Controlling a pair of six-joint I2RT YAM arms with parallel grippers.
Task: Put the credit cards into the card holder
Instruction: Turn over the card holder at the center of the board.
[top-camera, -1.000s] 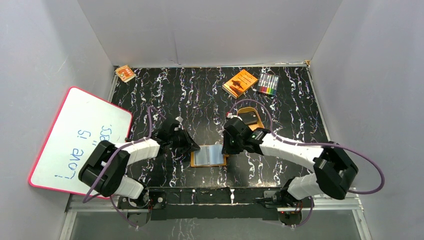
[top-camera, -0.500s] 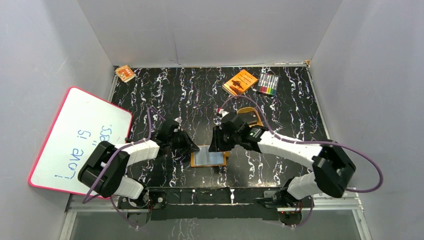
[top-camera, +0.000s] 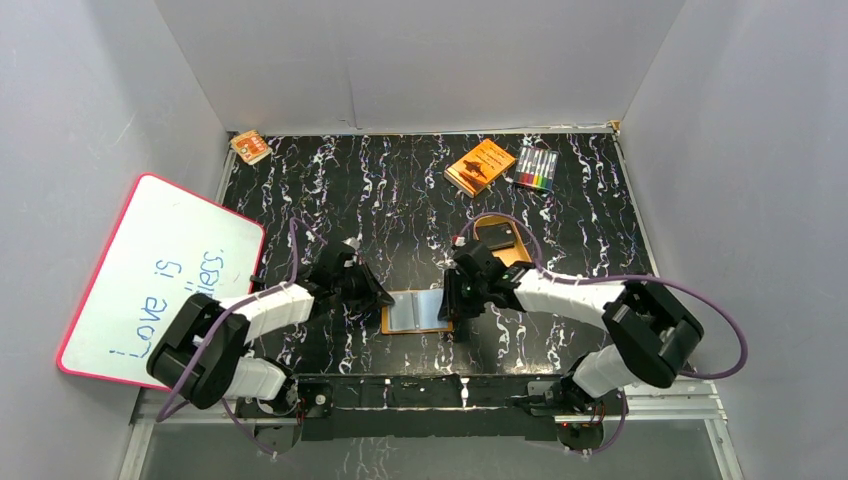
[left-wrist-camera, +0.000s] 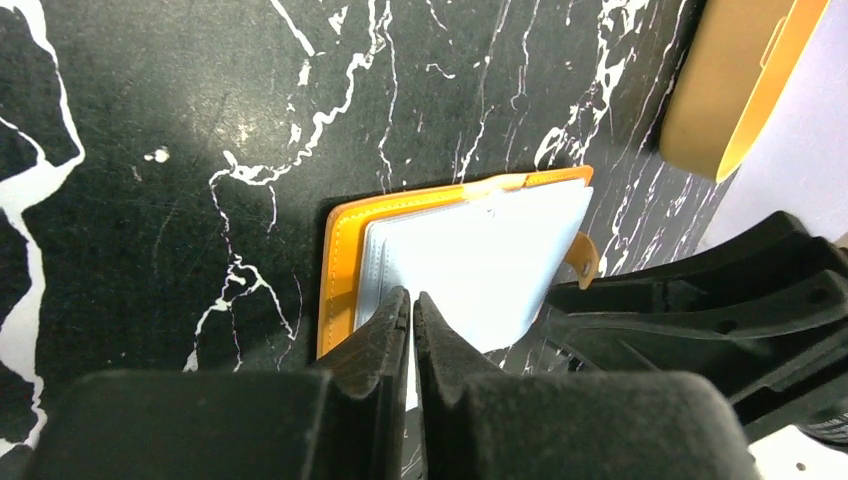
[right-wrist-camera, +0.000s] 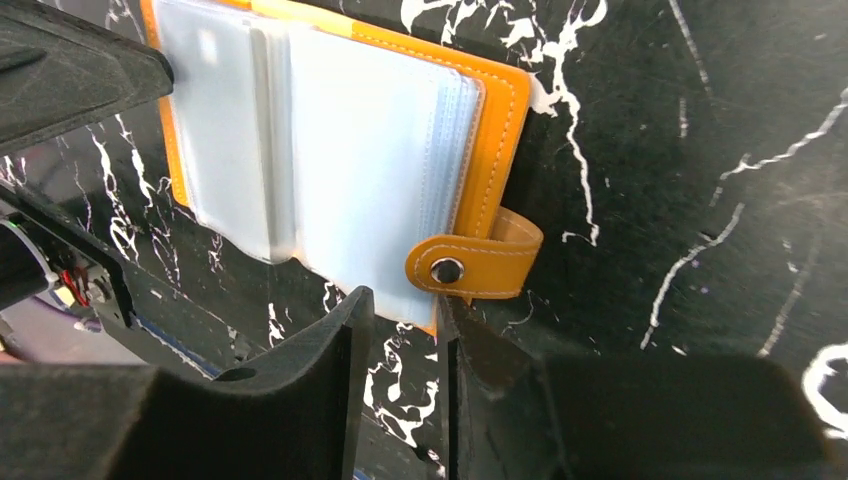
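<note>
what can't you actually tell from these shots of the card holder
- Whether any cards sit in the card holder: right wrist view, cloudy sleeves hide them; top view too small.
- Its near edge: left wrist view, covered by the left gripper.
- Black item on the tray: top view, too small.

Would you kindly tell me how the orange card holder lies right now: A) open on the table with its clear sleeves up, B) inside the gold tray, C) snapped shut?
A: the card holder lies spread open on the marbled table, sleeves facing up, its snap strap hanging free.
</note>
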